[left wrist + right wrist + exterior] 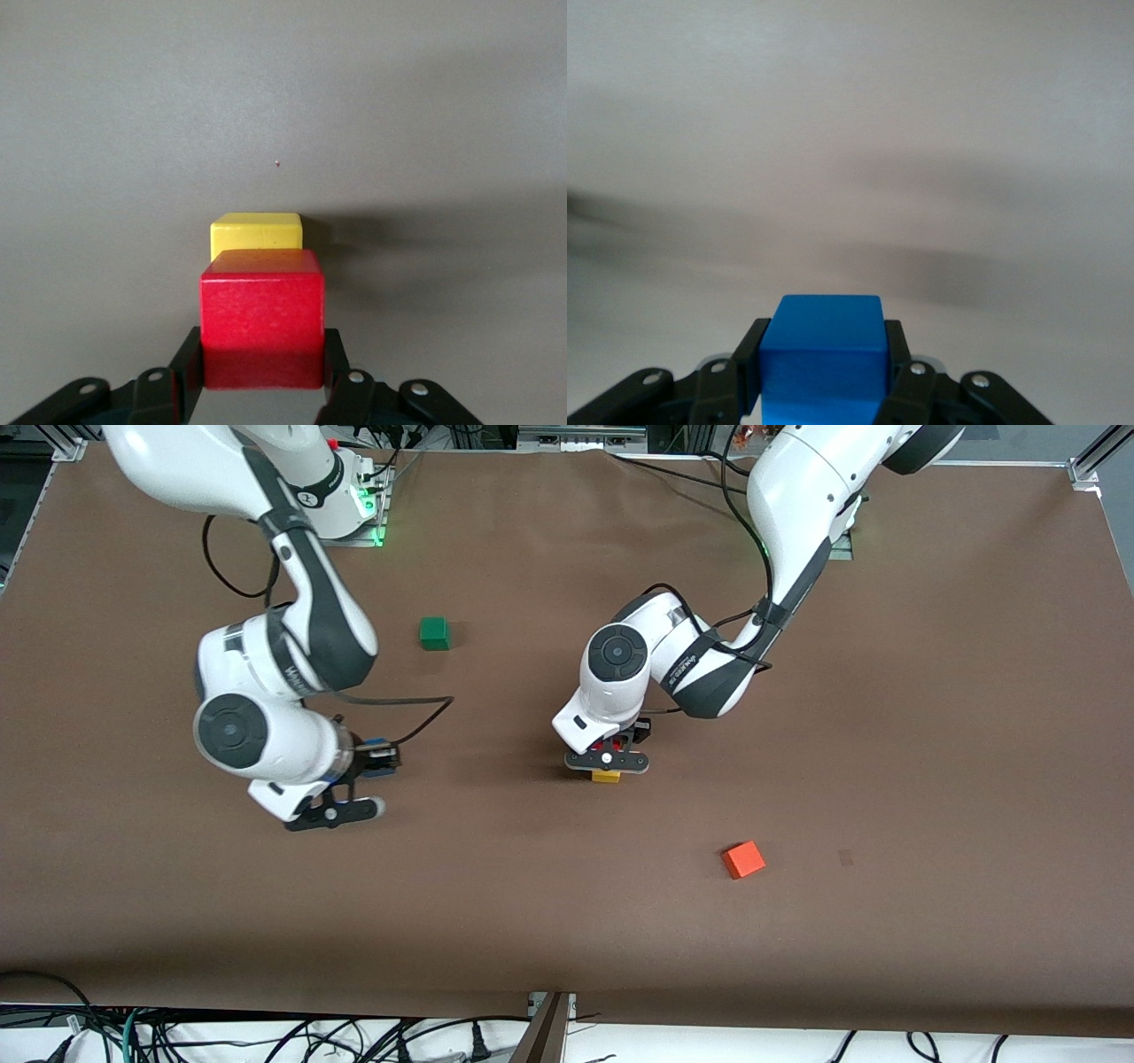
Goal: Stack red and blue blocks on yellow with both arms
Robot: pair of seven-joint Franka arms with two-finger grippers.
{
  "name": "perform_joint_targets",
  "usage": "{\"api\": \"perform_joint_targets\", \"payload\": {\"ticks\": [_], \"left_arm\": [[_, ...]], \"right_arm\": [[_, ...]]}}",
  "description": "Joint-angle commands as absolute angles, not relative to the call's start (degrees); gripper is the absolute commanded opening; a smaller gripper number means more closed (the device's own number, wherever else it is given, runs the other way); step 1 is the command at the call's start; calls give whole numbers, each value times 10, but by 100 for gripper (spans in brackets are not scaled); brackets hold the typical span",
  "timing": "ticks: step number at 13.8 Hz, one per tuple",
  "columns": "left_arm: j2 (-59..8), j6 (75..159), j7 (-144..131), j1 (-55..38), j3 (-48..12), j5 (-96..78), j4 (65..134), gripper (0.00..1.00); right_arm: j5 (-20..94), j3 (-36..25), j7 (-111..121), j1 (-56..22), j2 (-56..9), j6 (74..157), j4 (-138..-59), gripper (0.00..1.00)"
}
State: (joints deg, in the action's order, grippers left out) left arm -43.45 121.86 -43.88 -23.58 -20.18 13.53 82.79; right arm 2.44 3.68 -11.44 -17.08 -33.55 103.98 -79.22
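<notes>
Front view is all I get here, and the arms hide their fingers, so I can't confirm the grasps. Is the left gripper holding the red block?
Observer: Yes. The left wrist view shows the left gripper shut on the red block.
Operator: Is it over the yellow one?
Observer: The yellow block shows just past the red block's top edge; whether they touch, I cannot tell.
Operator: And the right arm?
Observer: The right gripper is shut on the blue block, with bare table under it.

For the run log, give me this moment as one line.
left gripper: holds red block over yellow block | right gripper: holds blue block, moving
</notes>
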Motion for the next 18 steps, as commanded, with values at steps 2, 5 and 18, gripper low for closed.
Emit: {"api": "perform_joint_targets", "payload": {"ticks": [2,5,18], "left_arm": [[-445,1214,-447,-244,-193,153,806,14],[-442,1214,-445,-240,-192,152,805,46],[-290,1047,-299,-14,-200,121,713,100]], "right_arm": [[57,36,-202,-206,-342,1005,-746,49],[68,37,-243,-232,-342,1005,-737,49],[61,34,-511,-391,-424,1186,-694,50]]}}
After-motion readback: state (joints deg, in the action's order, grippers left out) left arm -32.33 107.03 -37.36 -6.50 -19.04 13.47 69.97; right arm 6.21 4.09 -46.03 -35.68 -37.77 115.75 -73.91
